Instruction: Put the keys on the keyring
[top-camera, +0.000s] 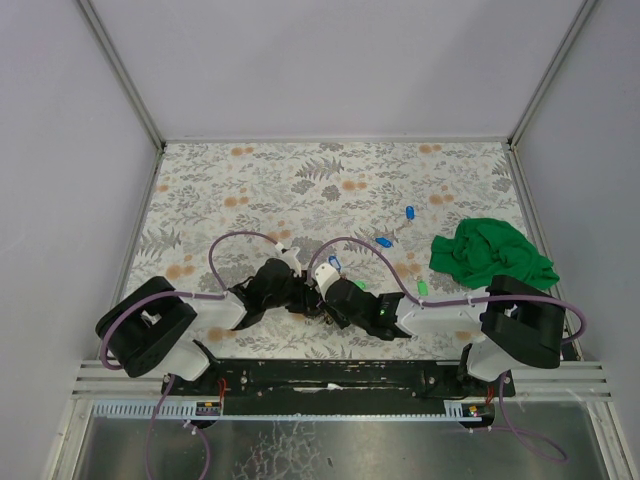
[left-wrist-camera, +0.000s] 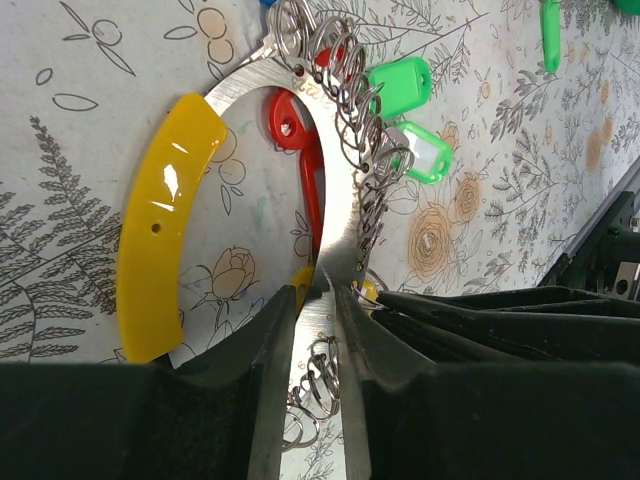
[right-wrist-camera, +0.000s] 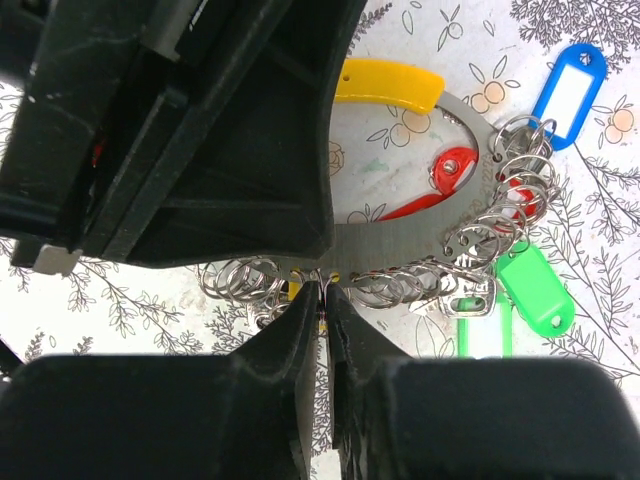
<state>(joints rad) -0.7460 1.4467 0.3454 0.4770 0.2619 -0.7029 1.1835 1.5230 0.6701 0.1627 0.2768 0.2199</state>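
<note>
The keyring is a flat grey metal loop with a yellow grip and a red lever. Several small split rings hang on it, carrying green tags. My left gripper is shut on the loop's band. In the right wrist view the keyring carries blue and green tags. My right gripper is shut on a thin wire split ring of a key right at the band; its tag is hidden. In the top view both grippers meet at the near middle.
Loose tagged keys lie on the floral mat: two blue and one green. A crumpled green cloth lies at the right. The left gripper's black body fills the upper left of the right wrist view.
</note>
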